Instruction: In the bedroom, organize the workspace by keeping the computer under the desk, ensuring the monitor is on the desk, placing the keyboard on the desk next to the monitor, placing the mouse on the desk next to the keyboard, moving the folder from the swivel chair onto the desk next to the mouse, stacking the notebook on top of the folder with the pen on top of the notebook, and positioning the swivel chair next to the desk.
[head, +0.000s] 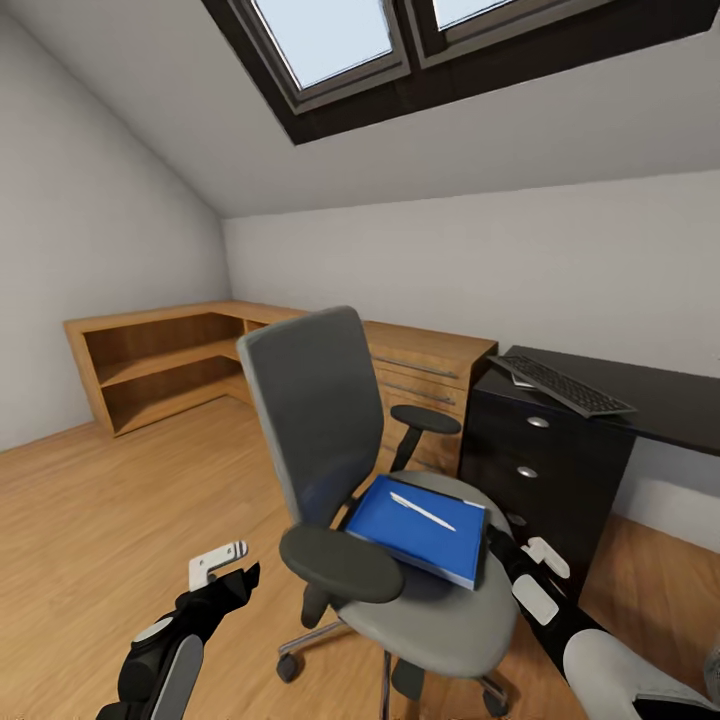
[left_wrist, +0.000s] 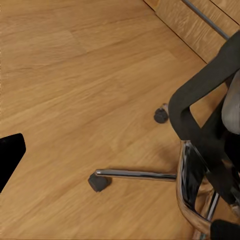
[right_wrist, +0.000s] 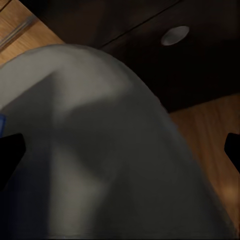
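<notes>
Head view: the blue folder (head: 420, 530) lies flat on the chair (head: 400, 560) seat, pen (head: 421, 511) slanting across it. The notebook is hidden. Left claw (head: 222, 565) and right claw (head: 540, 575) hold nothing; how wide, I cannot tell. A keyboard (head: 560, 384) sits on the black tabletop (head: 650, 400).

Left wrist view: chair legs (left_wrist: 150, 175) over the wood floor (left_wrist: 75, 75).

Right wrist view: blurry grey seat (right_wrist: 100, 150).

Grey swivel chair (head: 440, 610) seat under blue folder (head: 418, 527), perhaps a pen (head: 421, 511) atop.

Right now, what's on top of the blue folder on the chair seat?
A thin pale pen lies diagonally on the bright blue flat folder, which rests on the grey swivel chair seat. A dark edge shows beneath the folder's right side; what it is cannot be told.
</notes>
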